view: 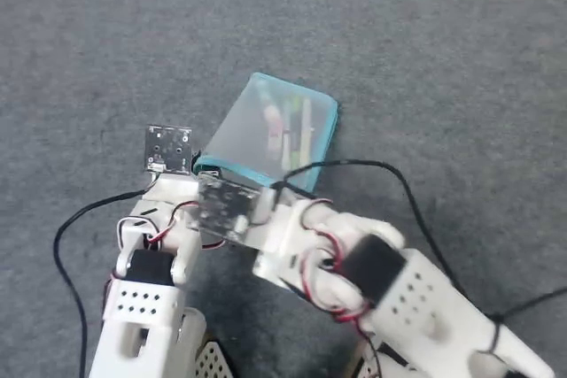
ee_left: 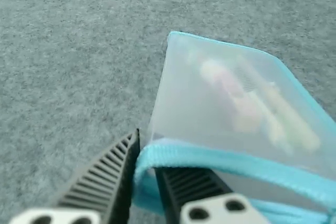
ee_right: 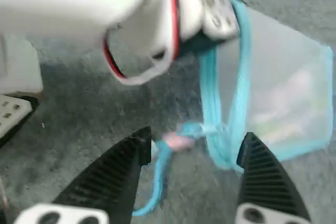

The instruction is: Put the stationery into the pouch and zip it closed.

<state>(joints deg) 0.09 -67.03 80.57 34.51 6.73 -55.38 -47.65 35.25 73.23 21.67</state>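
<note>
The translucent pouch with teal edging lies in the middle of the grey mat, with colourful stationery inside it. Through its wall the stationery looks pink, white and yellow. My left gripper is shut on the teal zipper edge at the pouch's near left corner. My right gripper stands open well above the mat at the pouch's near end. Between its fingers lie the pink zipper pull and a teal cord. The pouch stretches away beyond it.
Grey felt mat covers the table around the pouch. Black cables trail over the right arm and beside the left arm's base. The left arm's white wrist is close beside the right gripper.
</note>
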